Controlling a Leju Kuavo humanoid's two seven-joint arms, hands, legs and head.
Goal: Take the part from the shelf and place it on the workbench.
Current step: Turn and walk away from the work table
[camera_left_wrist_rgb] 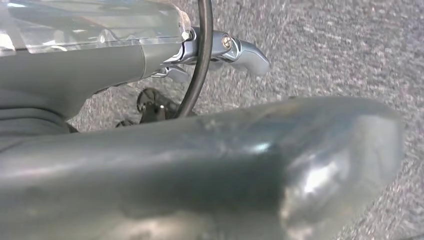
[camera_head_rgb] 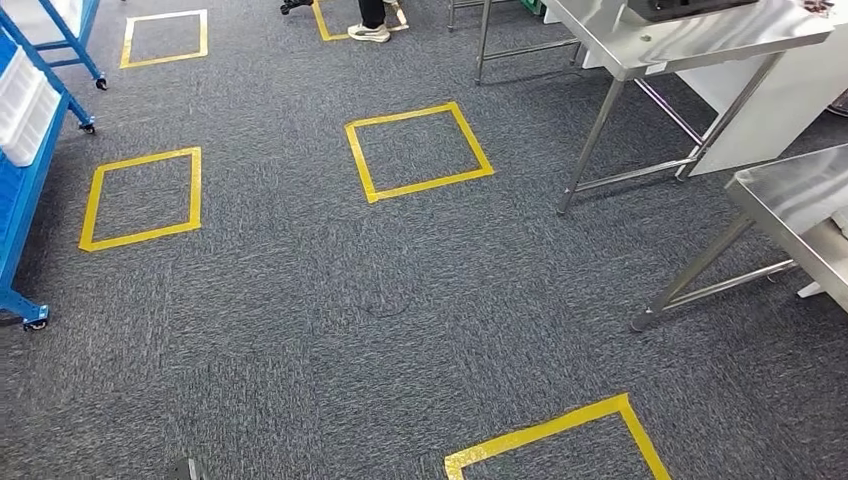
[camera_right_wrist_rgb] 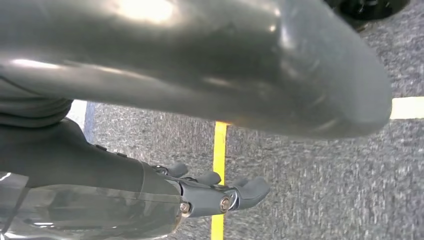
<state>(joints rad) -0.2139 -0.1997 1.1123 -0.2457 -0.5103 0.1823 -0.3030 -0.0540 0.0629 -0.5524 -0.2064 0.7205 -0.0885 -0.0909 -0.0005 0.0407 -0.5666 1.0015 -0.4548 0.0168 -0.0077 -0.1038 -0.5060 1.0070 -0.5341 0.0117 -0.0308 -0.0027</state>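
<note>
Shelving (camera_head_rgb: pixel 25 150) for the task, a blue rack on castors, runs along the far-left edge of the head view, with white bins (camera_head_rgb: pixel 22 105) sitting on it; the part itself cannot be made out among them. Grey carpet (camera_head_rgb: pixel 300 330) covers the floor across the whole scene. At the right stand two stainless steel worktops: the farther one (camera_head_rgb: pixel 680 40) reaches toward the top of the scene, and the nearer one (camera_head_rgb: pixel 790 190) cuts in from the right edge, both on slanted metal legs. A dark object (camera_head_rgb: pixel 690 8) rests on the farther worktop at the very top of the picture, too cropped to identify.

Yellow tape squares mark the carpet: one in the middle (camera_head_rgb: pixel 418 150), one to the left near the rack (camera_head_rgb: pixel 142 198), one far left at the top (camera_head_rgb: pixel 165 38), and a partly visible one at the near edge (camera_head_rgb: pixel 555 440). A person's leg and a white shoe (camera_head_rgb: pixel 369 32) stand at the far side, beside another strip of tape.

In the left wrist view, the left hand (camera_left_wrist_rgb: pixel 220 50) hangs over the carpet with its fingers (camera_left_wrist_rgb: pixel 252 56) loosely extended and nothing in them. In the right wrist view, the right hand (camera_right_wrist_rgb: pixel 215 192) likewise hangs empty above a yellow tape line (camera_right_wrist_rgb: pixel 218 150), its fingers (camera_right_wrist_rgb: pixel 250 190) slightly curled but apart.
</note>
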